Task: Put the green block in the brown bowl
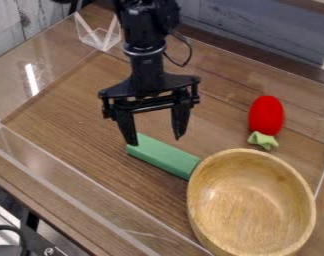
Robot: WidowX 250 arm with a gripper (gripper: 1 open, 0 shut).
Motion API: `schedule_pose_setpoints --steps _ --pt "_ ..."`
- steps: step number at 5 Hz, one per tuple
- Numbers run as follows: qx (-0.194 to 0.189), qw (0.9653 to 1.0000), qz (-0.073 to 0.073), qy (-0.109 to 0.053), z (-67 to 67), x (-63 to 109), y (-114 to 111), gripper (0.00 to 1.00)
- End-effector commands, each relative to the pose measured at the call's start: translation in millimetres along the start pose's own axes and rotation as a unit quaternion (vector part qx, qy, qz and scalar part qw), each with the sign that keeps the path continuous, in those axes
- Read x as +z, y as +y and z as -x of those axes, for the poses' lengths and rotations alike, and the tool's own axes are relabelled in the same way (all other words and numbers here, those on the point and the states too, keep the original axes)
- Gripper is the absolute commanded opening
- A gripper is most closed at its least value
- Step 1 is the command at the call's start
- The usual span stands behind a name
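Note:
The green block (165,157) lies flat on the wooden table, just left of the brown bowl (252,203), which sits at the front right with nothing inside. My gripper (151,130) points straight down right above the block's far side. It is open, with one black finger (127,131) near the block's left end and the other finger (176,121) behind its middle. Nothing is held between them.
A red strawberry with green leaves (266,119) rests to the right, behind the bowl. Clear acrylic walls (31,80) fence the table at the left and front. A small clear stand (98,37) is at the back left.

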State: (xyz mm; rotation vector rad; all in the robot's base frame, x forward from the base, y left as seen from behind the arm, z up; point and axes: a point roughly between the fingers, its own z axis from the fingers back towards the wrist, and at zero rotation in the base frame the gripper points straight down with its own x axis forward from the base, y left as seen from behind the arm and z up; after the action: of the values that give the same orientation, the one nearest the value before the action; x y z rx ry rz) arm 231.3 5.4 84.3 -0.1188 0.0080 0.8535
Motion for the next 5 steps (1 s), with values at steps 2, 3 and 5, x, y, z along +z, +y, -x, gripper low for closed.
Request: schedule_pose_setpoints --steps 2,3,5 --pt "0.112 0.9927 0.038 -0.024 0.6 0.2 -9 1.0" --pt "0.11 0.9927 0.042 -0.024 -1.7 -7.3 -8 1.0" --pt "0.236 0.9691 0.054 -0.05 1.4 -26.8 -9 1.0"
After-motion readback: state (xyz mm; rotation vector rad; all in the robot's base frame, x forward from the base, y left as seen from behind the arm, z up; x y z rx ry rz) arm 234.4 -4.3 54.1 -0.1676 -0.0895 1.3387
